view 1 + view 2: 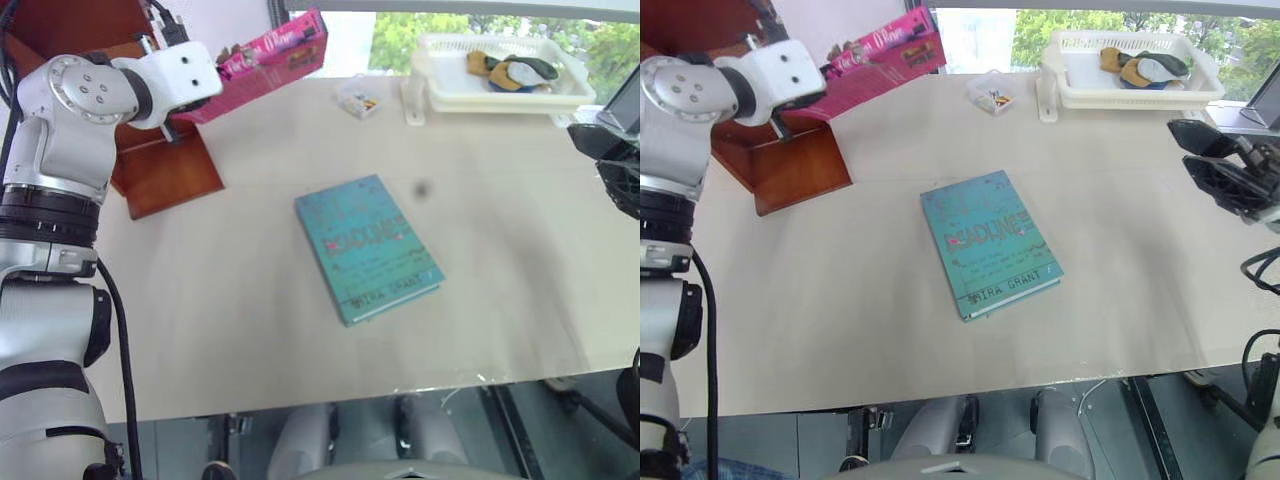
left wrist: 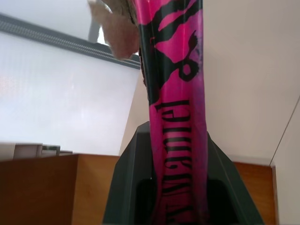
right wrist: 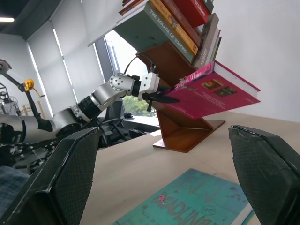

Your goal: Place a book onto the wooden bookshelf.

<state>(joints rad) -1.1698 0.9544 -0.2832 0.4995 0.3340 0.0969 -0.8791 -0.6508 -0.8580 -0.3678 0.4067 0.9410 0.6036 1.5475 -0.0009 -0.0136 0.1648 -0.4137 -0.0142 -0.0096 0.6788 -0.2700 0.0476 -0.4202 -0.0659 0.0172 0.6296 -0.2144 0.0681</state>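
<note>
Pink book gripped by the left hand, raised beside the wooden bookshelf. Right hand open — above the counter, teal book lying flat.

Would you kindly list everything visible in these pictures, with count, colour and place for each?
book: one, magenta-pink, held off the table beside the shelf unit, in the left tool.
teal book: one, teal-green, flat at mid-table.
wooden bookshelf: one, reddish-brown, at the table's far left, with several books slanted in it.
white basket: one, white, far right of the table, holding tan and dark items.
small clear box: one, clear, just left of the basket.
table: one, pale beige.
left tool: one, black fingers, shut on the book's edge.
right tool: one, black fingers, open, above the table's right side.
</note>
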